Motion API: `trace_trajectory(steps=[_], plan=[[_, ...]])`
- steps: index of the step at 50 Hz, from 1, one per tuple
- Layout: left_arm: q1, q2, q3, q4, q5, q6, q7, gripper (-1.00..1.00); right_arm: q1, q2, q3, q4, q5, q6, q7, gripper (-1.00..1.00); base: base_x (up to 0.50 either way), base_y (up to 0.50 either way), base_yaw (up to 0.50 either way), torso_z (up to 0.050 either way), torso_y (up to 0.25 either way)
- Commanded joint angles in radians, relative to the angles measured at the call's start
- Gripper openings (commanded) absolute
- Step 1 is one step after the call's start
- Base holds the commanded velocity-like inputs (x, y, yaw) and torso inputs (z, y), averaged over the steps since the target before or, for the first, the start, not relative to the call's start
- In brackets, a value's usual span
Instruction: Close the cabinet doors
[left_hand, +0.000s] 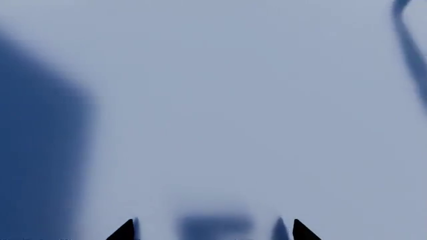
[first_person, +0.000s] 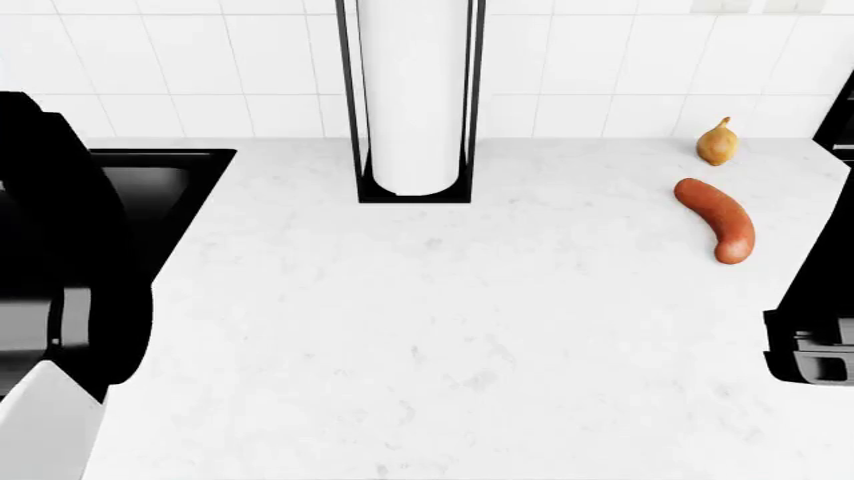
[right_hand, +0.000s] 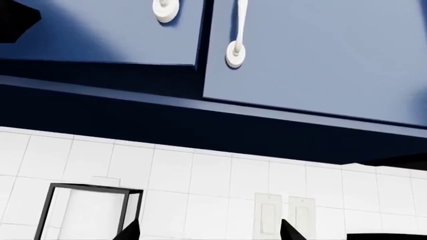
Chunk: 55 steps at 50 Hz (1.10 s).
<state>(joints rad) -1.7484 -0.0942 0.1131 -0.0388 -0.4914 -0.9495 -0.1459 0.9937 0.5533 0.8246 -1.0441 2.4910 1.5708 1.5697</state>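
Blue cabinet doors (right_hand: 293, 55) hang high on the far wall above the white tiles, the left door (right_hand: 100, 30) sitting a little proud of its neighbour, so it looks not quite shut. Their white handles (right_hand: 237, 30) run vertically beside the seam. The right gripper (right_hand: 210, 231) points up at them from below, fingers spread, holding nothing. The left gripper (left_hand: 213, 231), also spread, faces a pale blue panel (left_hand: 233, 100) very close up; likely a door face, so that arm seems nearer. On the counter (first_person: 441, 350): a paper roll in its black stand (first_person: 414, 100), a sausage (first_person: 717, 218), an onion (first_person: 718, 142). The black sink (first_person: 147, 190) looks empty.
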Motion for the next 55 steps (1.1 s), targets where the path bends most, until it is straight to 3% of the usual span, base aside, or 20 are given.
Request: trace_trajectory(steps=[1, 55], plan=[[0.096, 0.037, 0.1, -0.34, -0.218, 0.031, 0.056, 1.0, 0.001, -0.001, -0.008, -0.003, -0.001, 0.0, 0.001, 1.0, 0.0, 0.0, 0.0, 0.0, 0.0], [0.172, 0.067, 0.294, -0.728, -0.159, 0.304, 0.13, 1.0, -0.022, -0.009, 0.004, -0.003, 0.004, 0.0, 0.0, 1.0, 0.0, 0.0, -0.01, 0.0, 0.0]])
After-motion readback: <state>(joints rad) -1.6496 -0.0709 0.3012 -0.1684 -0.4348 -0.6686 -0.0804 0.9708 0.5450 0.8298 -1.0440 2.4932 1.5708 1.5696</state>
